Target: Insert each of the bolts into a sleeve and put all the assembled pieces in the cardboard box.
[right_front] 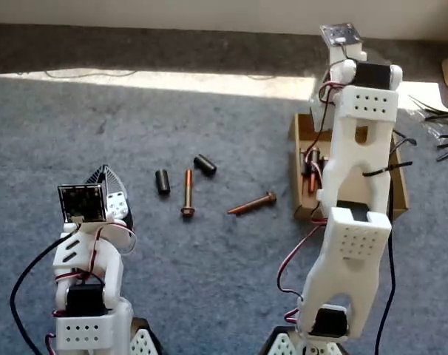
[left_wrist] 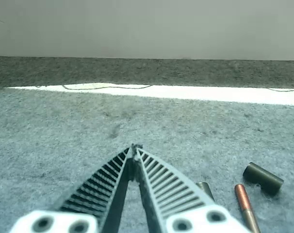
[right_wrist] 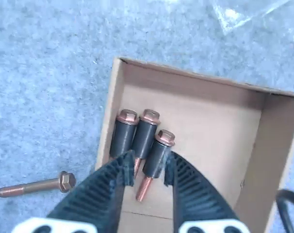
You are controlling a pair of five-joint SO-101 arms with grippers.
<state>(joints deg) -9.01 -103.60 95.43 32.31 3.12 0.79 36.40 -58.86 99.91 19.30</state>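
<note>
Two black sleeves [right_front: 163, 182] [right_front: 205, 164] lie on the grey carpet, with one copper bolt [right_front: 188, 192] between them and a second bolt [right_front: 252, 203] nearer the cardboard box [right_front: 398, 194]. My left gripper [left_wrist: 134, 148] is shut and empty, raised over the carpet to the left of a sleeve [left_wrist: 263, 178] and a bolt [left_wrist: 246, 206]. My right gripper [right_wrist: 148, 165] hangs open above the box [right_wrist: 205, 121]. Three assembled pieces [right_wrist: 144, 136] lie side by side inside, the nearest one [right_wrist: 159, 153] below the open fingers. A loose bolt [right_wrist: 35, 185] lies outside the box wall.
A clear plastic bag [right_wrist: 239, 12] lies on the carpet beyond the box. Black cable-like items [right_front: 446, 140] sit at the far right edge. A thin cable [left_wrist: 108, 87] runs along the sunlit strip at the far side of the carpet.
</note>
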